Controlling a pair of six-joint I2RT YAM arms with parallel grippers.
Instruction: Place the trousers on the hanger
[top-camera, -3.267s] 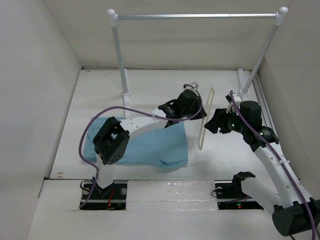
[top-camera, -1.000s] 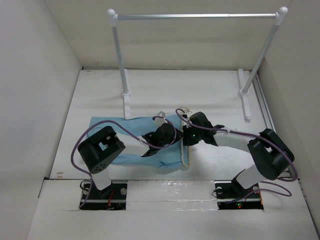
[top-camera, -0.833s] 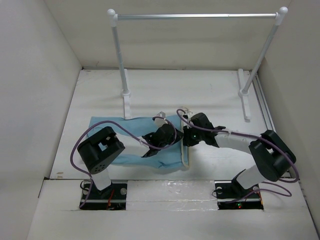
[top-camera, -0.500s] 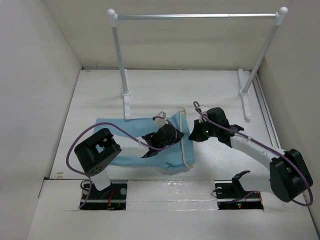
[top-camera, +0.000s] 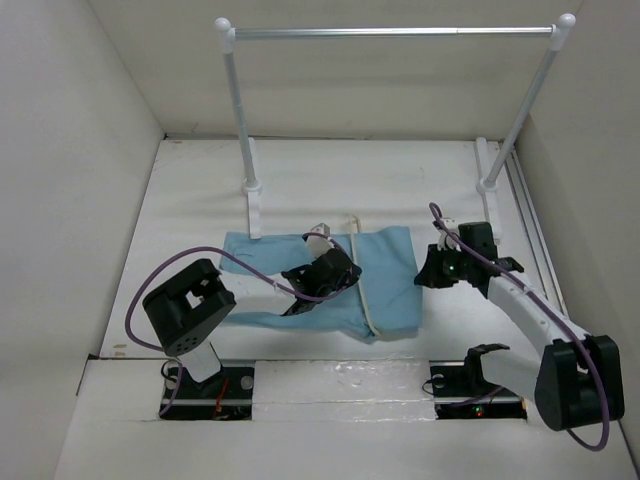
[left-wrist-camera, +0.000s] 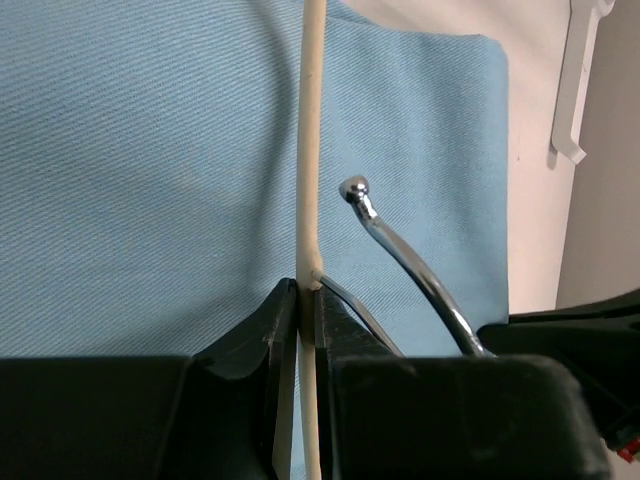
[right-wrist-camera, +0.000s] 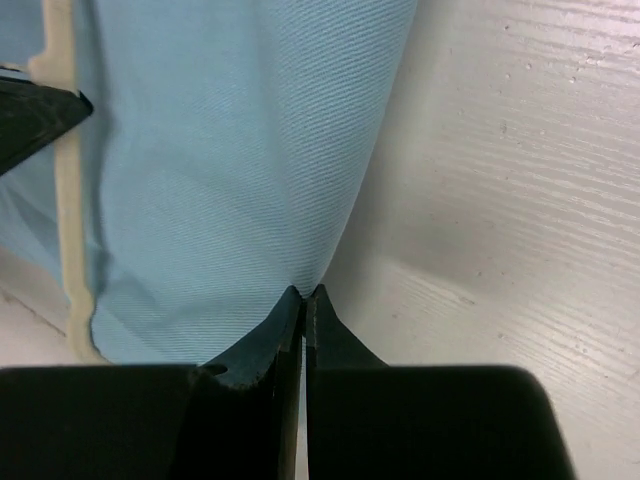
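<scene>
Left gripper (left-wrist-camera: 308, 295) is closed on the hanger (left-wrist-camera: 310, 150), pinching 1 thin cream bar between the jaws. The hanger's chrome hook (left-wrist-camera: 400, 260) curves up just right of the fingers.

The trousers (top-camera: 390, 270) lie flat on the tabletop (top-camera: 330, 190), mid-width and close to the near edge, between the 2 arms. From the top view the hanger bar runs near-to-far over the cloth, right of its middle. Can't tell if the cloth passes through the frame.

Right gripper (right-wrist-camera: 304, 295) is closed on the right edge of the trousers, with a fold of blue fabric nipped at the fingertips and bare tabletop beside it.

The rail (top-camera: 400, 32) stands on 2 white posts along the far edge, well apart from the hanger.
</scene>
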